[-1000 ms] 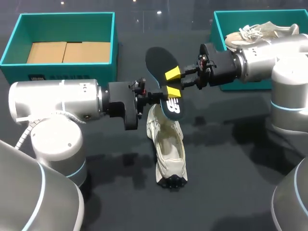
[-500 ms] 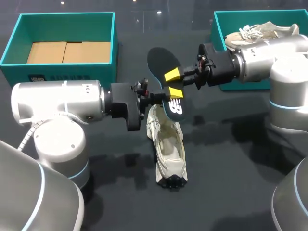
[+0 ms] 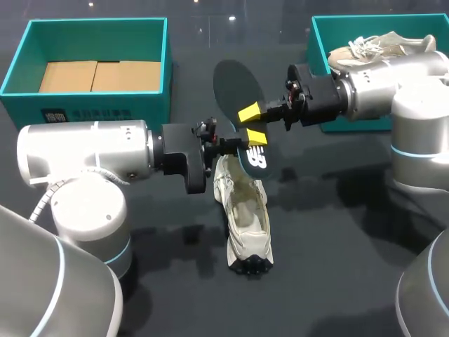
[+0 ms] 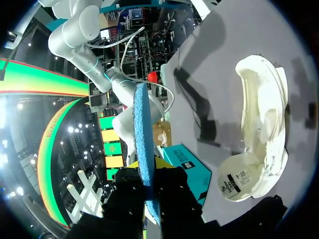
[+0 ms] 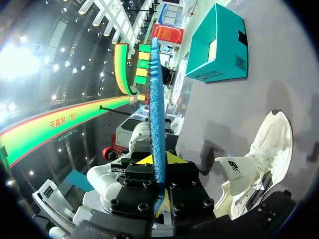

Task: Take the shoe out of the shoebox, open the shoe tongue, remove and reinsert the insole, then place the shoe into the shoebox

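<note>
A dark insole (image 3: 237,88) with a blue underside is held in the air over the middle of the table. My left gripper (image 3: 230,144) is shut on its lower, logo end. My right gripper (image 3: 252,123) comes in from the right, its yellow tips pressed on the insole's middle. Seen from the left wrist, the insole (image 4: 141,129) stands edge-on between the left gripper (image 4: 149,186). The right wrist view also has the insole (image 5: 155,99) edge-on, clamped in the right gripper (image 5: 160,167). The white shoe (image 3: 245,210) lies on the table below, opening up and tongue pulled open (image 4: 261,129) (image 5: 259,159).
A teal shoebox (image 3: 165,63) with cardboard inside stands at the back left. A second teal shoebox (image 3: 316,35) at the back right holds another pale shoe (image 3: 382,45), partly behind my right arm.
My right gripper's fingers have closed onto the insole. The insole's logo end has shifted a little down and right. The left arm has edged slightly to the right, still gripping.
</note>
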You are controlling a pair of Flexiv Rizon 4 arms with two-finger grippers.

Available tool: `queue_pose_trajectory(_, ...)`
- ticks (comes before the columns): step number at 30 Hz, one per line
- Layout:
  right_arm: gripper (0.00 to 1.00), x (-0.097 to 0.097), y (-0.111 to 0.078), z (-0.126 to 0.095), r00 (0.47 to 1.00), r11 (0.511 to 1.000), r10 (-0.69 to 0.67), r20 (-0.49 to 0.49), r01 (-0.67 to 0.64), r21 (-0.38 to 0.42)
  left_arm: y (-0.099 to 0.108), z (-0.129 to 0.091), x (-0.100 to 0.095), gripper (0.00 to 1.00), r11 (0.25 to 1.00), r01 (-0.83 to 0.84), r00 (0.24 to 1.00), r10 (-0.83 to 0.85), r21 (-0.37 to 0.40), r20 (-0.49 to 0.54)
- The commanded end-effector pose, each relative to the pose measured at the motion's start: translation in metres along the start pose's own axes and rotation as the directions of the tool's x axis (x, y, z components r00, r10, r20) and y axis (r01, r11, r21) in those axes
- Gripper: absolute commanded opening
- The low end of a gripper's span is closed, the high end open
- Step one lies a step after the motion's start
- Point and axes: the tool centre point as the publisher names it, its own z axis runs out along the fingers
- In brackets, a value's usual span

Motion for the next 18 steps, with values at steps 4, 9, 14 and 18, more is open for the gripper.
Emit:
queue_pose_trajectory(4, 0.0, -0.002, -0.001, 0.003, 1.0, 1.0, 0.0, -0.001, 0.0, -0.002, -0.006, -0.007, -0.002, 1.0, 1.0, 0.008, 1.0, -0.008, 0.003, 0.003)
queue_pose_trajectory(9, 0.0, -0.006, -0.006, 0.002, 1.0, 1.0, 0.01, -0.004, -0.01, -0.017, -0.002, -0.039, -0.013, 1.0, 0.999, 0.042, 0.999, -0.042, -0.009, 0.011)
queue_pose_trajectory(14, 0.0, -0.009, -0.011, -0.002, 1.0, 0.999, 0.026, -0.005, -0.026, -0.032, 0.01, -0.076, -0.021, 1.0, 0.999, 0.051, 0.994, -0.05, 0.007, -0.092)
queue_pose_trajectory(18, 0.0, -0.009, -0.014, -0.003, 0.999, 0.999, 0.034, 0.001, -0.034, -0.039, 0.021, -0.105, -0.027, 1.0, 0.999, 0.048, 0.987, -0.044, 0.021, -0.157)
